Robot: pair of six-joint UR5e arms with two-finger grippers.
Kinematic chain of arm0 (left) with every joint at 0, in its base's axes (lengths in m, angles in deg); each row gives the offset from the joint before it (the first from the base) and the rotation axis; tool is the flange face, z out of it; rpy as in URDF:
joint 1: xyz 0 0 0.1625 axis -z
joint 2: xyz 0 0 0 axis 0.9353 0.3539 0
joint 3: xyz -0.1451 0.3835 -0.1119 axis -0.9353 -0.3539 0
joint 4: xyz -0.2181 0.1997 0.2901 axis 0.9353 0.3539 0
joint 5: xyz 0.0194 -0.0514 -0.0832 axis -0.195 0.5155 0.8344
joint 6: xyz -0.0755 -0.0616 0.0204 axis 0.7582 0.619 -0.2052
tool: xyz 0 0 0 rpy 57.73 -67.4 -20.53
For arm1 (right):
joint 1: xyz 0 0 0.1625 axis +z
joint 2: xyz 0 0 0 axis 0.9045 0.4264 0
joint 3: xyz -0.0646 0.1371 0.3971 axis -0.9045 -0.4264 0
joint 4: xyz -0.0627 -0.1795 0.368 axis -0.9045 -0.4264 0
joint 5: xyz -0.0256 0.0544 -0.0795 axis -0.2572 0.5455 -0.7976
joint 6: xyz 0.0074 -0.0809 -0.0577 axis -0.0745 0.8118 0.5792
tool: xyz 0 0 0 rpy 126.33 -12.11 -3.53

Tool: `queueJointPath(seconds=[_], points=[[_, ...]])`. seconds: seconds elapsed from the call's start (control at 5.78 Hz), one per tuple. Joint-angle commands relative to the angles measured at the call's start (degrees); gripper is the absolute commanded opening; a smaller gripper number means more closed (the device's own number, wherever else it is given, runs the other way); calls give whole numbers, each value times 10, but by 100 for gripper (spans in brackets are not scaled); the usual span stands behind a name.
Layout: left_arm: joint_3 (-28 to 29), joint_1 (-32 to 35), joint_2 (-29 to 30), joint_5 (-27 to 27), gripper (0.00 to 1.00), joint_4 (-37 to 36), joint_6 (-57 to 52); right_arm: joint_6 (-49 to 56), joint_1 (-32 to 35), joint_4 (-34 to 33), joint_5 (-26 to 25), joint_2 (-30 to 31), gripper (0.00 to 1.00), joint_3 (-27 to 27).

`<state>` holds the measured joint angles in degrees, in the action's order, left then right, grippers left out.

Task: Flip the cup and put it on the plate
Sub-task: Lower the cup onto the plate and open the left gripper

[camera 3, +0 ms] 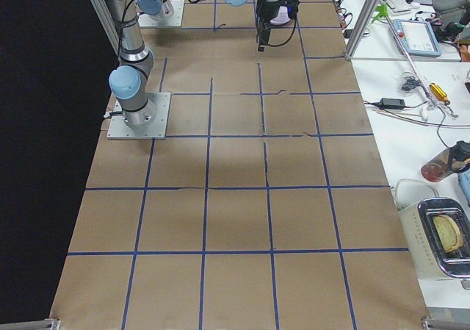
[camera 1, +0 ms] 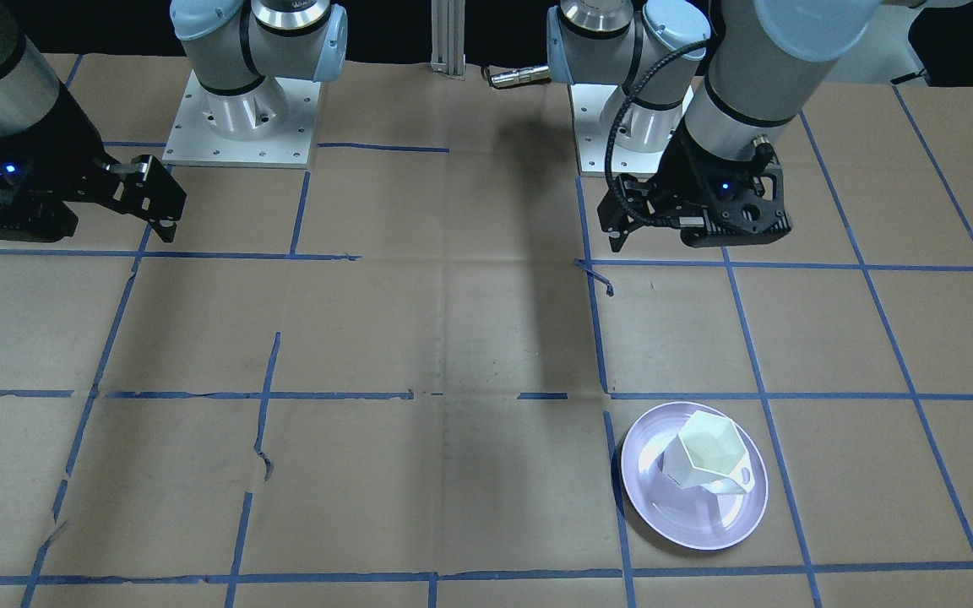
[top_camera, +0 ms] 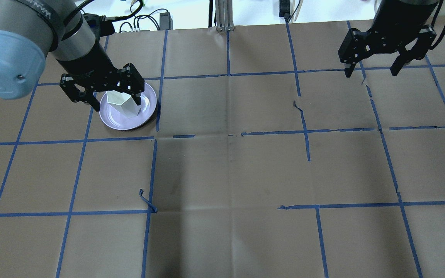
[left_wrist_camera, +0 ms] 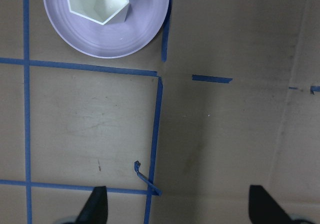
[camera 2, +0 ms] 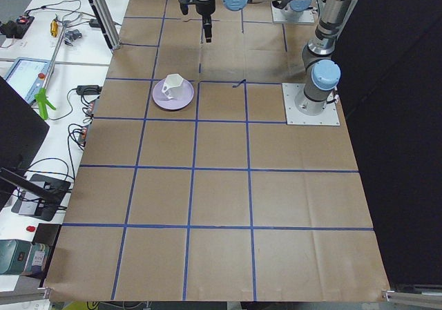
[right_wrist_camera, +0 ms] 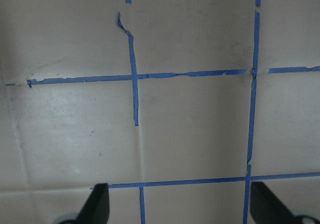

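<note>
The cup (camera 1: pixel 706 460) is seen mouth-up on the plate (camera 1: pixel 693 528), well apart from the wide-open left pincer (top_camera: pixel 115 101); the right pincer (top_camera: pixel 370 72) is likewise spread.

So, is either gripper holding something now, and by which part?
Nothing is held. The left gripper and the right gripper are both open and empty; the cup sits free on the plate.

Lit evenly from above, moderately bright. Soft, broad shadow down the table (camera 1: pixel 495 295) centre; faint sheen on plate (camera 1: pixel 706 528). Sharp in fixed views. Blurred fingers (left_wrist_camera: pixel 95 206) at both wrist views' lower edge.
</note>
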<state>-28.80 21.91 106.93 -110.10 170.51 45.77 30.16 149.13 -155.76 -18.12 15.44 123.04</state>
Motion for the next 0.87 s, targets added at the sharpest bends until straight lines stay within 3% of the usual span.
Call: queueJointPath(seconds=[0.0,0.69], points=[[18,15,-14,-10,99,24,8,0,0,0,0,0,100,0],[19,12,-12,-19,99,25,6,0,0,0,0,0,100,0]])
